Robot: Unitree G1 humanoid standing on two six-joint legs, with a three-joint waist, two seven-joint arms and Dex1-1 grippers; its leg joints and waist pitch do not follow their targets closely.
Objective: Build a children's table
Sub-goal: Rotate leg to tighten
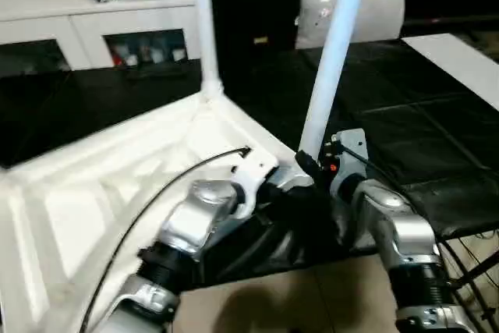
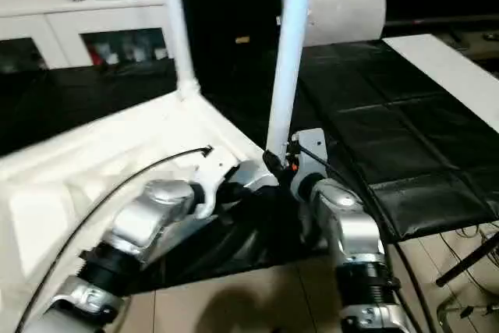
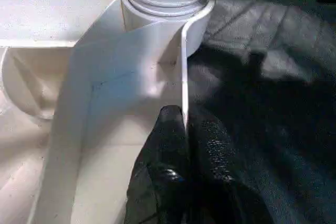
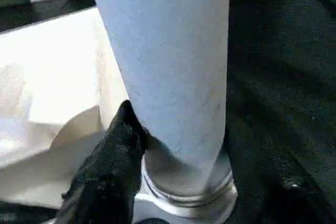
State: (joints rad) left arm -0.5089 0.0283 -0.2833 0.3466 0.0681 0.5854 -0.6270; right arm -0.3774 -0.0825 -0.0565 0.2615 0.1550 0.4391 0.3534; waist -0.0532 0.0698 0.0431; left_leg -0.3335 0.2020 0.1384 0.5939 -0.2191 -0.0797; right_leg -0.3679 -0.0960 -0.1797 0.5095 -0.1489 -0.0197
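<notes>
We see a white plastic tabletop (image 1: 93, 193) lying upside down, ribbed side up, on a black mat (image 1: 405, 138), filling the view from 7 to 10 o'clock. One white leg (image 1: 204, 29) stands upright in the far corner socket at 12 o'clock. Our right gripper (image 1: 312, 168) clasps a second leg (image 1: 331, 60) near its base, fingers (image 4: 113, 156) on either side of the tube, where it enters the near corner socket (image 3: 197, 17) at the centre. Our left gripper (image 3: 184, 150) is closed on the tabletop's thin edge wall just beside that socket. A grey pillow (image 1: 374, 9) rests at 1 o'clock. We judge the risk to be this leg leaning slightly: pushed or turned off-axis, it could jam, or tip if released unseated.
</notes>
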